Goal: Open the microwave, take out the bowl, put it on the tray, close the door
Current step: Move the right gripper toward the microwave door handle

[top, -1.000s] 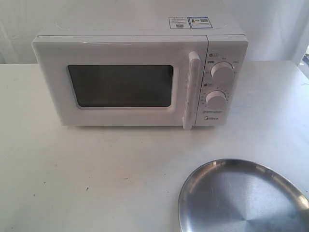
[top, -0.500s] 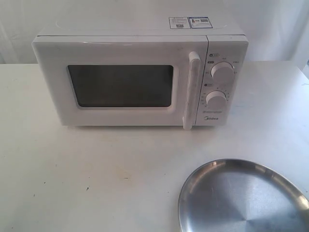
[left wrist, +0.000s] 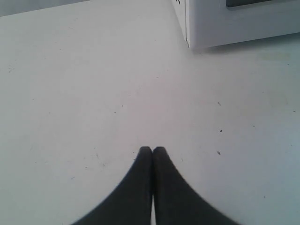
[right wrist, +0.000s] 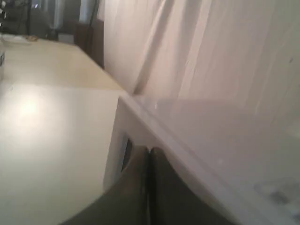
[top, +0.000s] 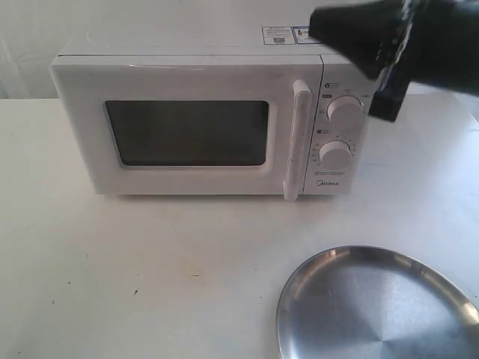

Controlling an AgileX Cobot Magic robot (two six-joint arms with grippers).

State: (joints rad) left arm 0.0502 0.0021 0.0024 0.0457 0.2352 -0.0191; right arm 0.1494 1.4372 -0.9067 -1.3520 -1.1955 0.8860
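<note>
white table [top: 150, 262] carries the microwave [top: 75, 90] at the far middle. its door [top: 179, 134] is shut flush, with the bar handle [top: 298, 138] upright at the door's right edge and two dials [top: 345, 112] stacked on the panel right of it. stickers [top: 281, 34] sit on the top toward its right end, and a pale curtain [right wrist: 211, 47] hangs behind. the tray [top: 378, 307] lies flat on the near right of the table, well apart from the microwave, and is cut off by the near and right frame edges. the right arm [top: 419, 37] shows as a black motion-blurred mass over the microwave's top right corner. it covers part of the stickers and the upper right of the dial panel, and it sits above and right of the handle, apart from it. right gripper [right wrist: 149, 151]: fingers pressed together with nothing between them, tips just beside the microwave's top edge; contact cannot be judged. the right wrist view is soft and dim, with the dark door window on the microwave's front face. left gripper [left wrist: 152, 150]: fingers together, empty, over bare table, with a lower corner of the microwave well apart ahead of it. it is shown only by its own wrist camera. the door window [top: 217, 120] is dark and nothing behind it can be made out.
</note>
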